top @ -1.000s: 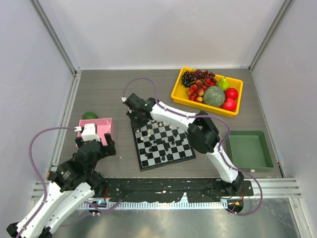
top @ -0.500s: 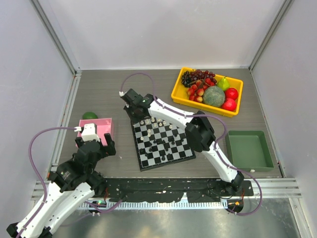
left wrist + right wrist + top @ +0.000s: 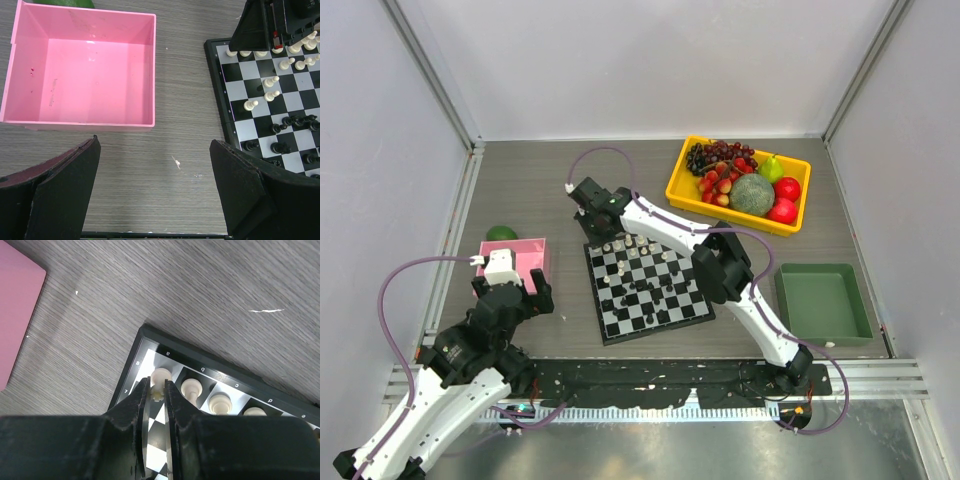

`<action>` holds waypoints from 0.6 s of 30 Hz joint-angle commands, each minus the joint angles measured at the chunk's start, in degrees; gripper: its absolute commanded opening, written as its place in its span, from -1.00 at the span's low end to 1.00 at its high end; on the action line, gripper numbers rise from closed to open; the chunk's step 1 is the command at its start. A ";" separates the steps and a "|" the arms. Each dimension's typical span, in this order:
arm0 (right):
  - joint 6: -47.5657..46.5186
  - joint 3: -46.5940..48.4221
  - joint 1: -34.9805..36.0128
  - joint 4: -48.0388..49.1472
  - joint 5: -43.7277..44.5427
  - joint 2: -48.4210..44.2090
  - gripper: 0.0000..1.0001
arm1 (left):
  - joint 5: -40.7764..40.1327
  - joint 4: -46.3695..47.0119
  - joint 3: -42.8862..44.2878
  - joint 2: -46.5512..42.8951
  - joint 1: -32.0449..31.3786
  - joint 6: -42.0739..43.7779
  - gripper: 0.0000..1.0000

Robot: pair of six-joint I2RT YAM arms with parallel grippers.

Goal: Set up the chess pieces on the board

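One white chess piece [image 3: 158, 396] pinched in right claw [image 3: 156, 386]; left claw [image 3: 155, 150] spread wide.

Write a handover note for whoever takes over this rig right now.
Left hand: open, holding nothing, hovering near the pink tray, left of the board.
Right hand: shut on a white piece at the board's far left corner.
Done: several white pieces stand along the far edge.
Left: black pieces sit bunched mid-board, not in rows; the white side also looks incomplete.
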 commanded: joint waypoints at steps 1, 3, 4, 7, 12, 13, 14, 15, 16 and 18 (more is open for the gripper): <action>-0.96 2.91 0.04 0.56 -0.07 0.78 -0.70 | -1.24 2.25 0.06 -0.05 -0.10 -0.55 0.98; -0.70 3.00 0.13 0.65 -0.07 0.96 -0.70 | -1.24 2.34 0.06 -0.05 -0.10 -0.64 0.98; -0.88 2.92 0.04 0.48 -0.07 1.05 -0.69 | -1.24 2.25 -0.03 0.04 -0.10 -0.55 0.98; -0.61 3.00 0.04 0.47 -0.07 1.22 -0.67 | -1.24 2.25 0.06 0.13 -0.19 -0.64 0.98; -0.61 2.92 0.04 0.30 -2.71 1.40 -0.60 | -1.24 2.34 -0.12 -0.05 -0.10 -0.55 0.98; -0.87 3.00 0.04 0.21 -2.80 1.31 -0.56 | -1.24 2.25 0.06 -0.05 -0.19 -0.55 0.99; -0.79 3.00 0.04 0.21 -2.88 0.97 -0.53 | -1.24 2.25 0.06 -0.05 -0.19 -0.64 0.98; -0.88 2.92 0.04 0.12 -2.97 0.79 -0.48 | -1.32 2.34 -0.03 0.04 -0.10 -0.55 0.98; -0.96 3.09 0.04 0.12 -3.23 0.35 -0.45 | -1.33 2.25 -0.03 0.04 -0.10 -0.55 0.98; -0.97 3.70 0.04 0.12 -3.76 -0.18 -0.37 | -1.33 2.34 0.06 0.13 -0.10 -0.55 0.98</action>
